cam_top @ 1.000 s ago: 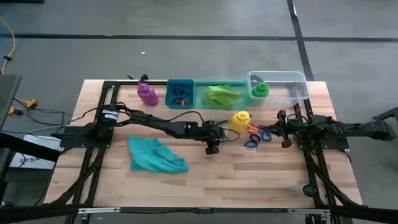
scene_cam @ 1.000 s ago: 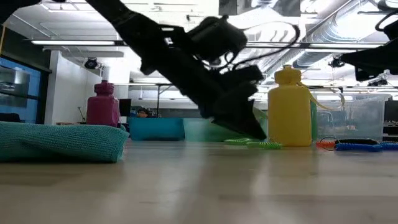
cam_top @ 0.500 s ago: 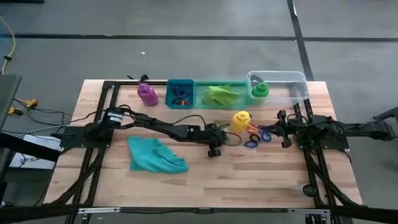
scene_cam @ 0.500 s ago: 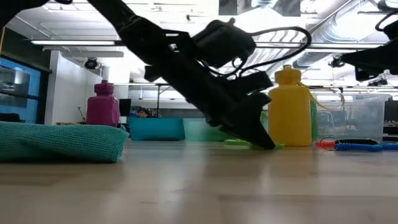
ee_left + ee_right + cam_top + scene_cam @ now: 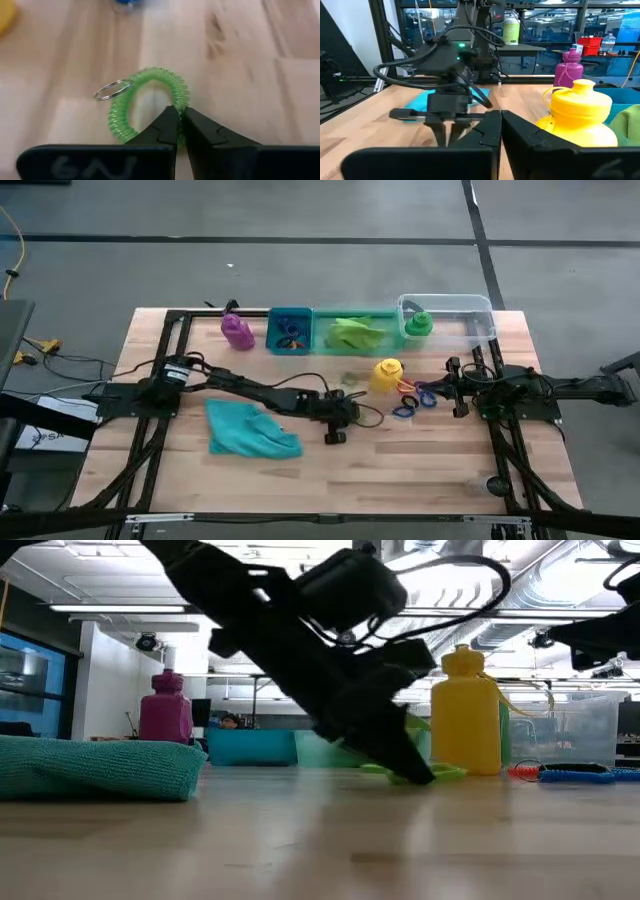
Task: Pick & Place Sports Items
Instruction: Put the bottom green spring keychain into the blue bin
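A green coiled ring with a small metal keyring lies on the table's middle, just in front of the yellow bottle. My left gripper slants down onto it and is shut on the coil. In the low view the ring shows at the fingers' tip. Orange and blue rings lie right of the yellow bottle. A teal cloth lies flat at the near left. The purple bottle stands at the far left. My right gripper waits shut at the right. My left gripper pinches the green ring's coil between its two fingertips, on the side away from the keyring. The fingers slant down from the table's left side. The ring lies flat on the table beside the fingertips.
Along the far edge stand a blue bin with rings, a green bin holding a lime-green cloth, and a clear bin holding a green bottle. Bare wood lies toward the near edge.
My left gripper has swung toward the table's near edge, staying low over the wood by the yellow bottle. The bottles, the cloths and my right arm have kept still.
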Motion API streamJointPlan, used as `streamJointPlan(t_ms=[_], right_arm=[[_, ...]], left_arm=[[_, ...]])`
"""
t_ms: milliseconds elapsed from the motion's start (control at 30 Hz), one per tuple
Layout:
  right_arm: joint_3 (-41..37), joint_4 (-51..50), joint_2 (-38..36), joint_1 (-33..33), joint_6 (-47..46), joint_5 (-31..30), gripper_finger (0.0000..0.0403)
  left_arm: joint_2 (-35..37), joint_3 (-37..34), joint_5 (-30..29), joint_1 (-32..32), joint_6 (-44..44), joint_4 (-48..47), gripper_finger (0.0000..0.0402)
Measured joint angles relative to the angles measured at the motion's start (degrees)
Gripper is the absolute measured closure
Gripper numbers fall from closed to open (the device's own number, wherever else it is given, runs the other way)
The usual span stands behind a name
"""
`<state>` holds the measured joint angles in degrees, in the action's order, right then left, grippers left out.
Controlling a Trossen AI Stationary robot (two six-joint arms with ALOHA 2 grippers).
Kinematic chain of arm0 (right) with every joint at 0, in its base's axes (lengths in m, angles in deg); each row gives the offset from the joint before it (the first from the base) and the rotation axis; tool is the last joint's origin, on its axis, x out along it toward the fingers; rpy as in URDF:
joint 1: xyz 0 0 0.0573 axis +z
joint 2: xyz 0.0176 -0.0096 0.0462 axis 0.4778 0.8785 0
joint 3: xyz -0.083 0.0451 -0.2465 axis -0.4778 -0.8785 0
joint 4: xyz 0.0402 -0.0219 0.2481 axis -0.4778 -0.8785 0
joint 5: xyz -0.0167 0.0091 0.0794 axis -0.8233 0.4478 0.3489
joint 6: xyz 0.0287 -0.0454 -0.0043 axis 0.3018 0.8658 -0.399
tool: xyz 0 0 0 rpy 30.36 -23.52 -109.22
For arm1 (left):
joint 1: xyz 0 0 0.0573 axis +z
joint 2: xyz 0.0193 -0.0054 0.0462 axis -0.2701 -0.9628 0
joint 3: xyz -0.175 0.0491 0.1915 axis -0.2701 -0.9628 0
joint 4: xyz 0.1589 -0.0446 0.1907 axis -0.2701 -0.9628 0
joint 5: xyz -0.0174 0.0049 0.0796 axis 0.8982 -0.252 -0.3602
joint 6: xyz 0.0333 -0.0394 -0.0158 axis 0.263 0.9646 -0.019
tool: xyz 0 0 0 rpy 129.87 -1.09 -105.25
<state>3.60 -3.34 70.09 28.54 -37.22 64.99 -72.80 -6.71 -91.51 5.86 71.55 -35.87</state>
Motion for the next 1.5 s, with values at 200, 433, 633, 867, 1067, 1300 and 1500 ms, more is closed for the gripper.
streamJointPlan(t_ms=[200,433,633,867,1067,1300,1500], right_arm=[[0.0,0.0,0.0,0.0,0.0,0.0,0.0403],[0.0,0.0,0.0,0.0,0.0,0.0,0.0402],[0.0,0.0,0.0,0.0,0.0,0.0,0.0402],[0.0,0.0,0.0,0.0,0.0,0.0,0.0402],[0.0,0.0,0.0,0.0,0.0,0.0,0.0403],[0.0,0.0,0.0,0.0,0.0,0.0,0.0403],[0.0,0.0,0.0,0.0,0.0,0.0,0.0403]], left_arm=[[4.6,-0.2,0.7,-0.9,0.7,-2.5,0.0399],[9.8,-0.1,-0.6,0.3,0.2,-5.6,0.04],[13.4,0.0,-0.7,2.7,-1.6,-7.6,0.04],[17.1,0.0,-0.6,6.7,-5.6,-10.4,0.04],[20.1,0.1,-0.6,11.7,-10.3,-14.6,0.04],[23.2,0.1,-0.6,19.9,-17.4,-22.3,0.04],[23.7,0.1,-0.6,28.0,-23.7,-27.4,0.04]])
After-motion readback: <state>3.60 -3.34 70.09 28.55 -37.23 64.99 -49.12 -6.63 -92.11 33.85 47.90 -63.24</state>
